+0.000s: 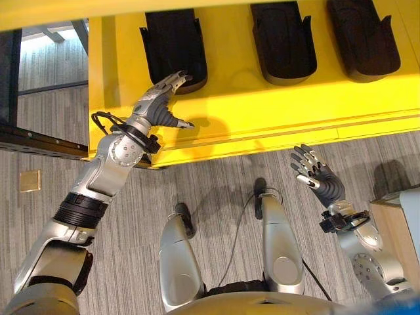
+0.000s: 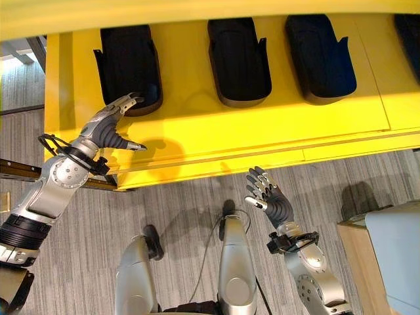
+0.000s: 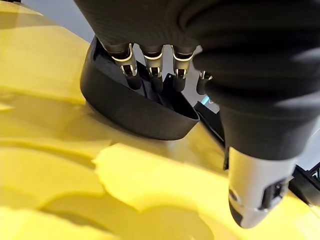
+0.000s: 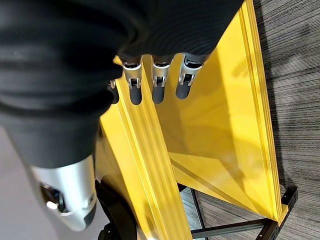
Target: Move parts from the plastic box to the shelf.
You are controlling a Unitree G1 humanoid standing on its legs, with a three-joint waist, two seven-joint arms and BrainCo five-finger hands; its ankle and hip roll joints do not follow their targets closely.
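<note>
- Our right hand [image 1: 323,178] hangs open, empty, off the yellow shelf [image 1: 275,111].
- Our left hand [image 1: 159,105], open and empty, touches the leftmost black part [image 1: 174,49]; four parts look shelved.

The floor [image 1: 216,174] is covered in grey carpet with fine lengthwise streaks, and soft shadows lie on it. A small tan square plate [image 1: 29,180] is set into the carpet at the far left. Beside it, a dark metal frame [image 1: 39,139] with a black rail runs along the left edge, and a pale bright patch of light [image 1: 56,31] shows past it near the top. At the right edge stands a light wooden piece of furniture [image 2: 357,262] with a pale grey panel [image 2: 397,252] against it.
</note>
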